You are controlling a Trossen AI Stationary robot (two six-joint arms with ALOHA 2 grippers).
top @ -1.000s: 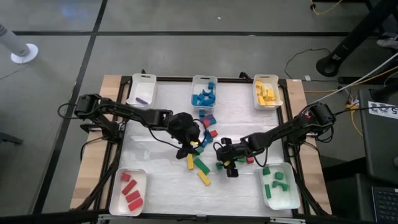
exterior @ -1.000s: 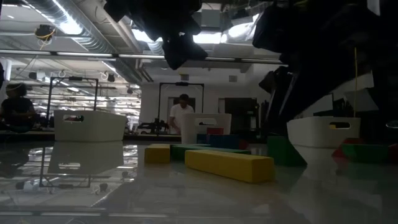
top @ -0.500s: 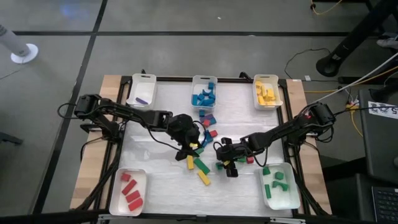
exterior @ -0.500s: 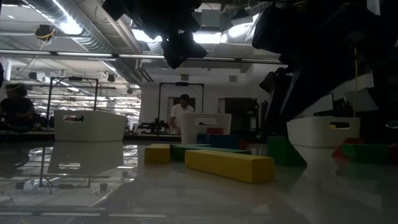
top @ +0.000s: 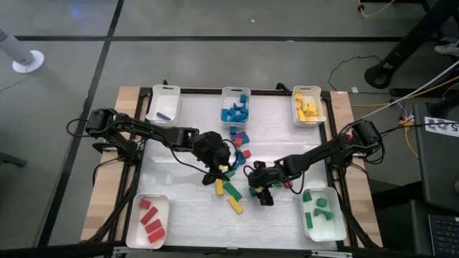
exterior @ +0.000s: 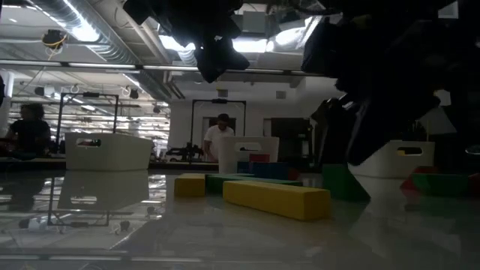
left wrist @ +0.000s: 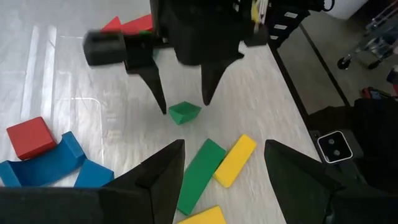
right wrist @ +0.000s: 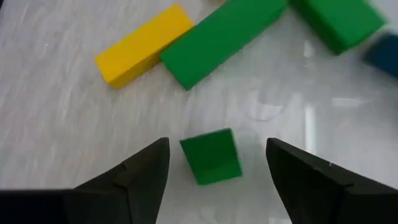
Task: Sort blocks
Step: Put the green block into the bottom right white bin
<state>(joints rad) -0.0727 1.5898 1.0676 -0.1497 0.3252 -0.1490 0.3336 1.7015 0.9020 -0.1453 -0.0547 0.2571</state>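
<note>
The fingers [right wrist: 143,171] of the right gripper [right wrist: 214,180] stand wide apart around a small green wedge [right wrist: 211,155] on the table [top: 179,193]. The left gripper [left wrist: 221,177] is half open, holding nothing, near the loose blocks in the middle. I think this is the picking-up step: next the right fingers should squeeze the wedge and carry it to the tray of green blocks [top: 320,224].

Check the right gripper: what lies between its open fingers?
A small green wedge sits on the table between the right gripper's open fingers, untouched. Right wrist view shows it; left wrist view confirms.

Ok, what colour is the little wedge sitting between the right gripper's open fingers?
Green. The small wedge shows best in the right wrist view, lying on the table between the right gripper's fingers.
</note>
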